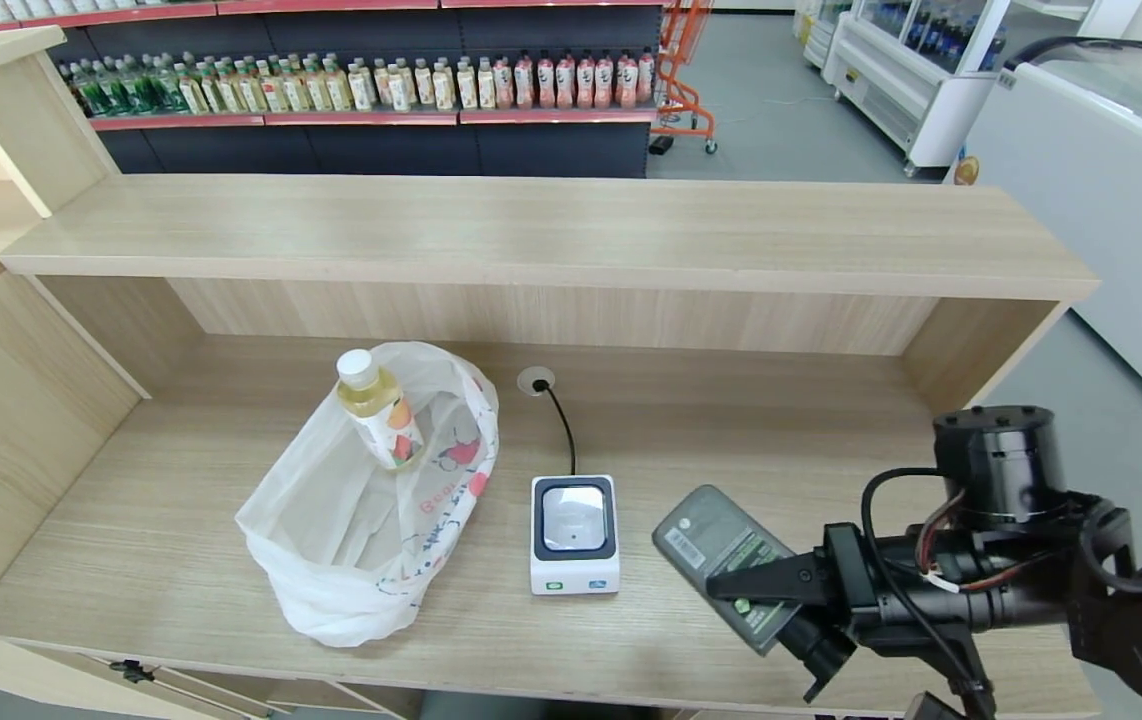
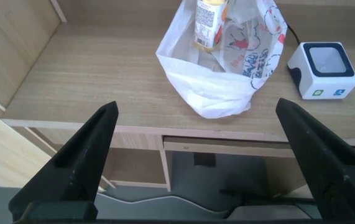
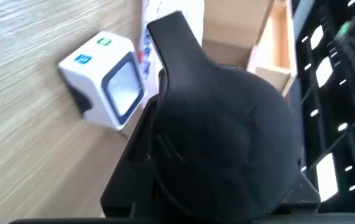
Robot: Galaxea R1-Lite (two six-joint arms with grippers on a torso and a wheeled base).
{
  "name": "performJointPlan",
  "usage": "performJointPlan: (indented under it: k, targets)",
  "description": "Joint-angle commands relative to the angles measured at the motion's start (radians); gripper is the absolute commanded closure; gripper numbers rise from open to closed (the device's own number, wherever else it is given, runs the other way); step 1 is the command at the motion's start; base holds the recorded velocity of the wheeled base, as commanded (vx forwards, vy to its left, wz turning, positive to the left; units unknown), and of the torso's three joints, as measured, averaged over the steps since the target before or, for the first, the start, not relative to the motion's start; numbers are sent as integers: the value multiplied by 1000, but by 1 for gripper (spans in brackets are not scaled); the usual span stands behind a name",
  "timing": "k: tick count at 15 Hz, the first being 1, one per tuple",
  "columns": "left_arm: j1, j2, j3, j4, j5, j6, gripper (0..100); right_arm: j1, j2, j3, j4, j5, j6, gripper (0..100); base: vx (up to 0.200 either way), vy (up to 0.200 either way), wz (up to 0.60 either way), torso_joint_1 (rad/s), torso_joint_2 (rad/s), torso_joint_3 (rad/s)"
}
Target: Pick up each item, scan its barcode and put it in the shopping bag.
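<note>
- The right claw (image 1: 753, 612), at the lower right of the head view, is clamped on a dark grey packet (image 1: 709, 532). It holds the packet above the bench (image 1: 781, 440), just right of the barcode scanner (image 1: 574, 533).
- The packet's white label faces up towards us, and the scanner's window faces up too. Unless the wrist rolls the packet over, we judge the scan may fail.
- The grip sits on the packet's lower end, so a quick turn could let the flat packet pivot or slip out.
- A low sweep towards the scanner could nudge it or snag its cable (image 1: 561, 420).
- The shopping bag (image 1: 311, 560), left of centre, is limp, with a yellow drink bottle (image 1: 379, 410) leaning inside. A careless drop could land the packet on the rim, fold the mouth shut or tip the bottle.
- The left claw (image 2: 197, 107) hangs spread wide and holding nothing, short of the bench's near edge, so nothing steadies the bag.
</note>
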Motion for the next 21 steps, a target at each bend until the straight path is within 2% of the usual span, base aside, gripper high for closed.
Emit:
performJointPlan:
  k: [1, 3, 5, 10, 21]
  targets:
    - [0, 1, 0, 0, 0, 0, 0, 39, 90, -55, 2, 62, -54, 100, 0, 0, 0, 0, 0, 0]
    - [0, 1, 0, 0, 0, -2, 0, 42, 125, -62, 10, 143, -138, 100, 0, 0, 0, 0, 0, 0]
    - [0, 1, 0, 0, 0, 0, 0, 46, 130, -62, 10, 146, -172, 100, 0, 0, 0, 0, 0, 0]
    - [0, 1, 0, 0, 0, 0, 0, 129, 171, -102, 10, 151, -189, 100, 0, 0, 0, 0, 0, 0]
    - [0, 1, 0, 0, 0, 0, 0, 157, 240, -150, 30, 178, -181, 100, 0, 0, 0, 0, 0, 0]
